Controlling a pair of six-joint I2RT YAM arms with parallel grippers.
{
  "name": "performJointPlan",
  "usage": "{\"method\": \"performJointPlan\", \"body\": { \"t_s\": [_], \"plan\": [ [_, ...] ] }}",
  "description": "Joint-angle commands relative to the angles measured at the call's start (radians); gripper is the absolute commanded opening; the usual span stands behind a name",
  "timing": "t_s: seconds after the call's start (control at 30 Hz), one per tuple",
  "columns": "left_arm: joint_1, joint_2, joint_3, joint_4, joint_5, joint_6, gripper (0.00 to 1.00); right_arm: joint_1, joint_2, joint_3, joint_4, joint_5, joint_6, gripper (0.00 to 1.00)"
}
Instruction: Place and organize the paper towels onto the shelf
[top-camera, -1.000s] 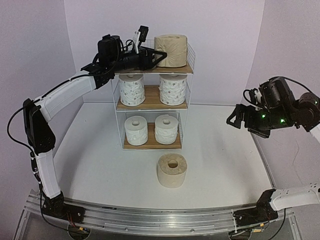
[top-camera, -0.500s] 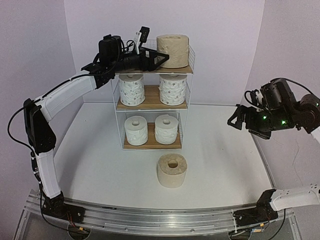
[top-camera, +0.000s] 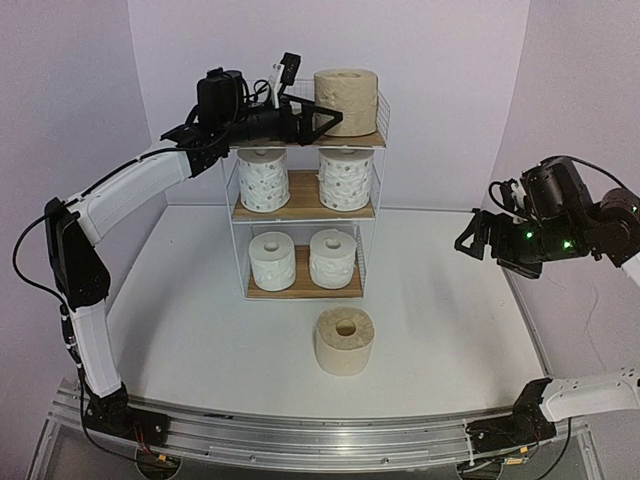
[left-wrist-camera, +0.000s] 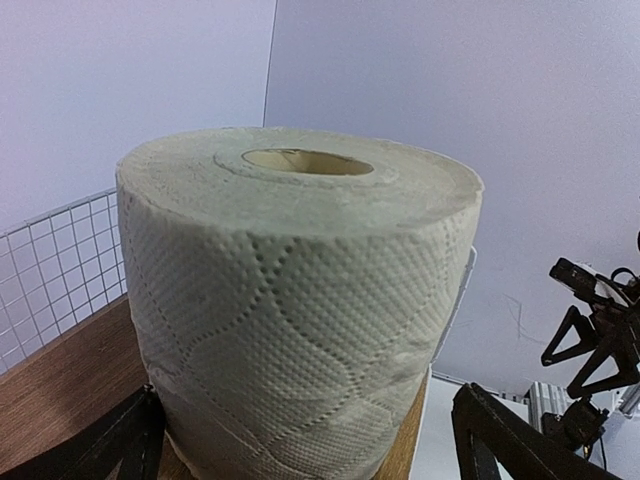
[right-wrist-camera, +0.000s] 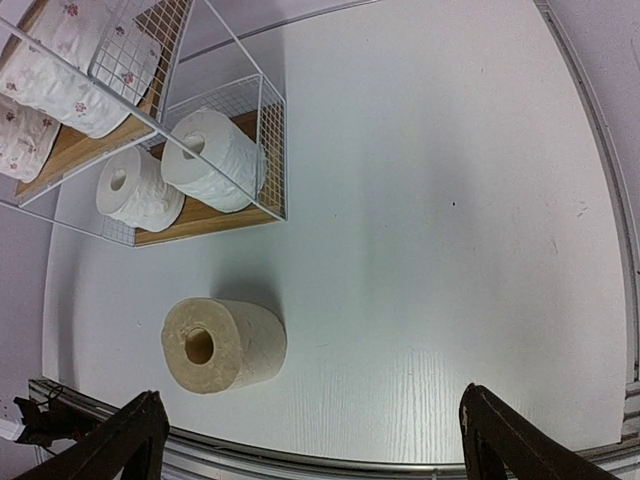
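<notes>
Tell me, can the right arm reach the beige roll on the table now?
Probably yes. The roll stands alone in front of the shelf, and the open right end effector hangs over the table with nothing between them.

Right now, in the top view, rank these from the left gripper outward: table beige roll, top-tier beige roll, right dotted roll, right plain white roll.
1. top-tier beige roll: between the open left gripper fingers, top board.
2. right dotted roll: middle tier, directly below.
3. right plain white roll: bottom tier.
4. table beige roll: in front of the shelf.
</notes>
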Motion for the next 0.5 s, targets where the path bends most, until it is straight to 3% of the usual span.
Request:
{"method": "performJointPlan", "body": {
  "t_s": [0.0,0.27,0.47],
  "plan": [
    [-0.006,-0.062,0.000,-0.074,-0.018,-0.005,1.00,0.004,0.003,-0.003,0.027,-0.017,-0.012,0.98],
    [-0.006,-0.166,-0.049,-0.103,-0.090,0.022,1.00,0.004,0.051,-0.006,0.040,-0.076,-0.062,0.98],
    [-0.011,-0.301,-0.183,-0.082,-0.122,-0.006,1.00,0.004,0.082,-0.035,0.117,-0.173,-0.089,0.97]
  ]
}}
